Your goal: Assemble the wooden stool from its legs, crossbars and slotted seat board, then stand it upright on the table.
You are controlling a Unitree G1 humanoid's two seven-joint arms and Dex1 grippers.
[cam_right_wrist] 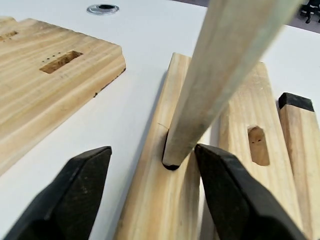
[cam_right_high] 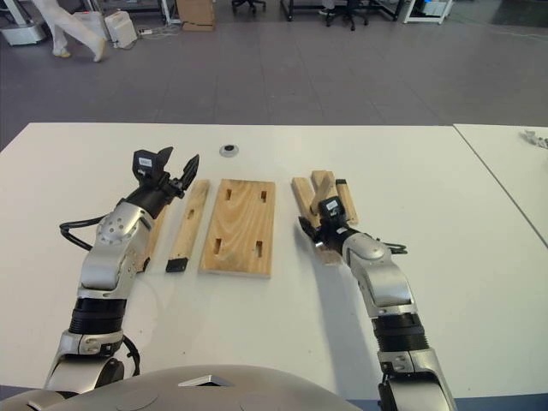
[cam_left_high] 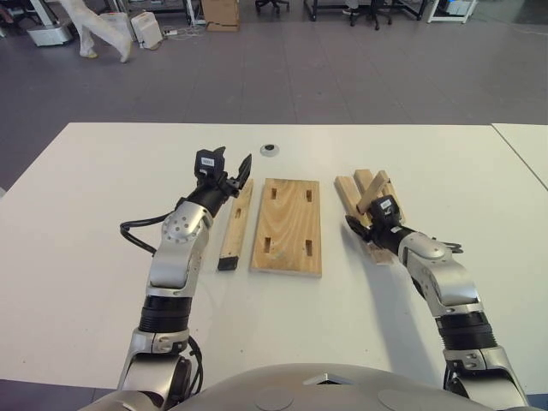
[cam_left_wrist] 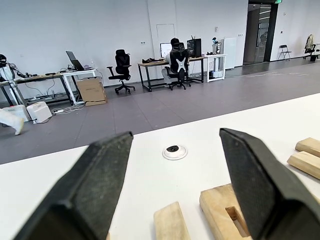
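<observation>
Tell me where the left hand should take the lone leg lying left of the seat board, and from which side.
Probably the bare middle of the leg, from above, fingers across its narrow width. It lies flat, apart from the seat board, so both long edges are free. The open left hand is above its far end.

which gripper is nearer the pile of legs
Right. The right gripper is open at the pile of legs; the left gripper is to the left of the seat board.

A grey floor [cam_left_high: 360,77] stretches beyond the white worktop [cam_left_high: 77,214]. Far off, by a white wall [cam_left_wrist: 100,25], stand desks [cam_left_wrist: 155,62], black office chairs [cam_left_wrist: 121,65] and a cardboard box [cam_left_wrist: 92,92].
</observation>
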